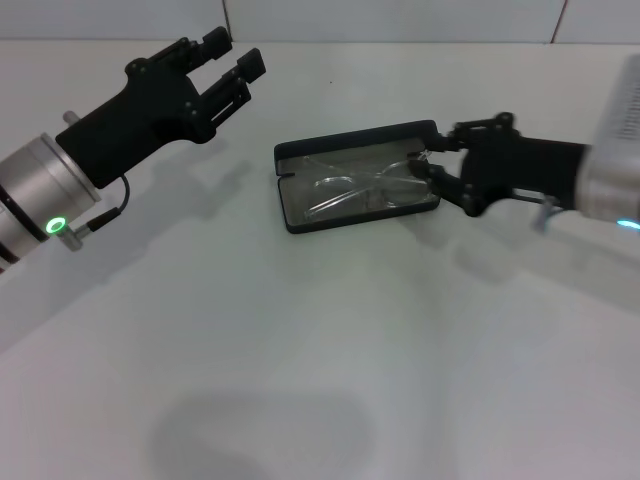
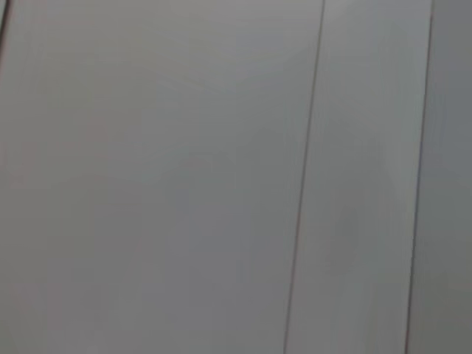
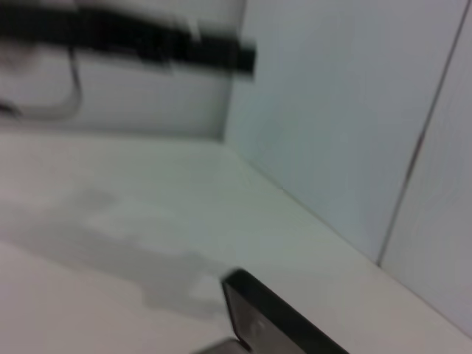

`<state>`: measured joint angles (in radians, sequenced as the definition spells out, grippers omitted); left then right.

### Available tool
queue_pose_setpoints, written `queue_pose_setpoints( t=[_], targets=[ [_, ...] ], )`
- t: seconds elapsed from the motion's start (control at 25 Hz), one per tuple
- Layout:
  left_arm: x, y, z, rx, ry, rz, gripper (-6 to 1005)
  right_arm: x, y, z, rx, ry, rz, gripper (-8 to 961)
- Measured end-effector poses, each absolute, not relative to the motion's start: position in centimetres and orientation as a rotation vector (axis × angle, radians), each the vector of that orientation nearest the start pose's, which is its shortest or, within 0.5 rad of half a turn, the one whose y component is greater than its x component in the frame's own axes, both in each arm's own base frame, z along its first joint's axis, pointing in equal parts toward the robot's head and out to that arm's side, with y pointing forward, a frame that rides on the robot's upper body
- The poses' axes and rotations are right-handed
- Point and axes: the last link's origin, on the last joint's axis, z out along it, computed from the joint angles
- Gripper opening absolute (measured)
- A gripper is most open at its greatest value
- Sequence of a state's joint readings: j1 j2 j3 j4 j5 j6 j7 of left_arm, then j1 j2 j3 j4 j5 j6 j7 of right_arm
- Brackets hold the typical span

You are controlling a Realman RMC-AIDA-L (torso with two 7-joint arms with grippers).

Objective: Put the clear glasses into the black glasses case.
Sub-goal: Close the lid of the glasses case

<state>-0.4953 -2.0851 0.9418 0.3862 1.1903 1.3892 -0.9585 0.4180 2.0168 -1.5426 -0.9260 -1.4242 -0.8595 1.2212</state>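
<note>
The black glasses case [image 1: 296,221] lies open in the middle of the white table, its lid folded back on the far side. The clear glasses [image 1: 350,190] rest inside it on the grey lining, arms crossed over the lens. My right gripper [image 1: 432,163] is at the case's right end, closed on the glasses' right tip, one finger over the far rim and the other over the inside of the case. A corner of the case [image 3: 273,317] shows in the right wrist view. My left gripper [image 1: 235,52] hangs open above the table's far left, apart from the case.
The white table [image 1: 300,360] stretches bare toward me, with shadows on it. A light panelled wall [image 2: 221,177] stands behind and fills the left wrist view. The left arm [image 3: 147,44] shows blurred in the right wrist view.
</note>
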Motion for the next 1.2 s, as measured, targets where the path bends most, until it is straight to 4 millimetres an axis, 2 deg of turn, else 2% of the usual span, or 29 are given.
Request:
queue_pose_setpoints(
  t=[0.12,0.28,0.4,0.44,0.56,0.68,0.84,1.0,1.2],
  targets=[
    [-25.0,35.4,-0.6,-2.197,-0.509,-1.109,534,21.8,35.7,-1.5,-2.576,0.145,0.548,322],
    [-24.7,37.6,-1.4,-2.224,-0.623,-1.005,535,24.0,34.1,0.5,-2.634,0.206,0.628,325],
    [-23.8,39.6,-2.5,-2.275,-0.693,-0.881,535,25.3,32.9,1.2,-2.693,0.234,0.642,326],
    [-23.2,40.4,-3.0,-2.296,-0.709,-0.832,535,25.4,32.8,1.2,-2.703,0.233,0.638,327],
    [-22.1,41.7,-4.1,-2.354,-0.729,-0.713,535,25.9,32.0,0.6,-2.756,0.219,0.593,431],
    [-20.8,42.8,-5.2,-2.392,-0.744,-0.617,535,25.9,31.7,-0.6,-2.792,0.209,0.537,534],
    [-19.0,43.7,-7.0,-2.441,-0.717,-0.480,535,26.1,31.7,-1.2,-2.806,0.211,0.510,666],
    [-18.2,43.6,-8.5,-2.484,-0.679,-0.385,535,26.1,31.6,-1.3,-2.805,0.215,0.505,665],
    [-18.0,42.9,-9.4,-2.527,-0.670,-0.357,536,26.3,31.6,-1.3,-2.800,0.222,0.500,663]
  ],
)
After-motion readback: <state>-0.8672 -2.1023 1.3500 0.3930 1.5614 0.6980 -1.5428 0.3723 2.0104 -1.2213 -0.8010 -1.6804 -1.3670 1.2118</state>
